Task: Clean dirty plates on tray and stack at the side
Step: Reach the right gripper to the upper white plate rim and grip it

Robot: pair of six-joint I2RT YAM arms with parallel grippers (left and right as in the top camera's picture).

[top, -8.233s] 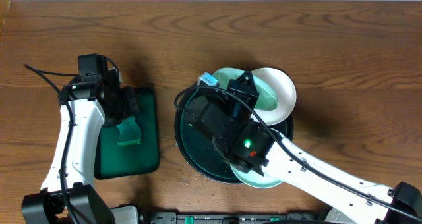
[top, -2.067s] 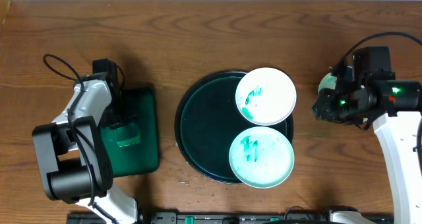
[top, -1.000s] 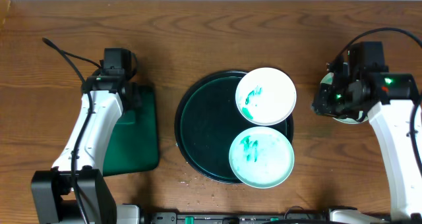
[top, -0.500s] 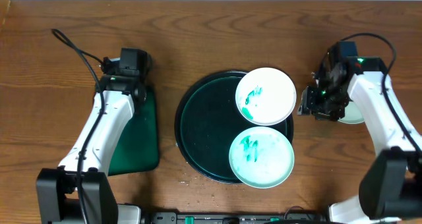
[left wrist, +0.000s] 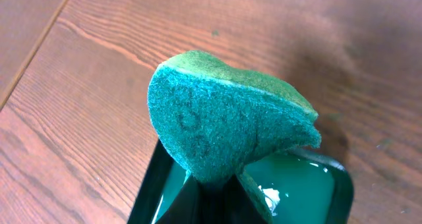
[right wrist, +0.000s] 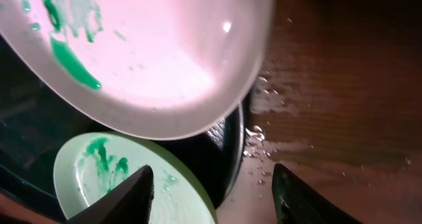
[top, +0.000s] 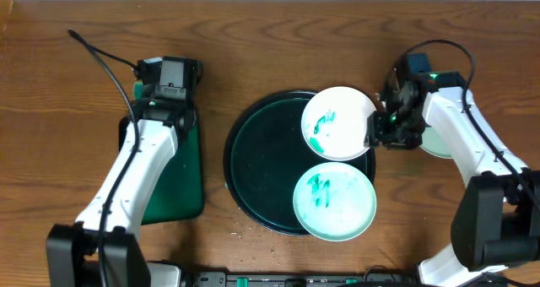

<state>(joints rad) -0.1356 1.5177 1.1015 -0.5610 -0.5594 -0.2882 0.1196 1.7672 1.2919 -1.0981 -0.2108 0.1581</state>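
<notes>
**A:** From above, where are the plates?

**B:** Two sit on the right half of the black tray [top: 261, 165], both smeared green. The top plate [top: 337, 122] hangs over the far right rim and the bottom plate [top: 333, 200] over the near rim. A third plate [top: 439, 145] lies on the table [top: 278, 42] to the right of the tray, partly hidden by the right arm.

**A:** And the right pincer?

**B:** The right pincer [top: 375, 133] is just beside the top plate's right edge.

**A:** What about the left wrist view?

**B:** The left pincer [left wrist: 217, 201] is pinching a folded green sponge [left wrist: 224, 128] above a corner of the small green tray [left wrist: 303, 184].

**A:** And the right wrist view?

**B:** The fingers [right wrist: 132, 191] are spread with nothing between them. They're over the tray rim, with wet table to the right
</notes>
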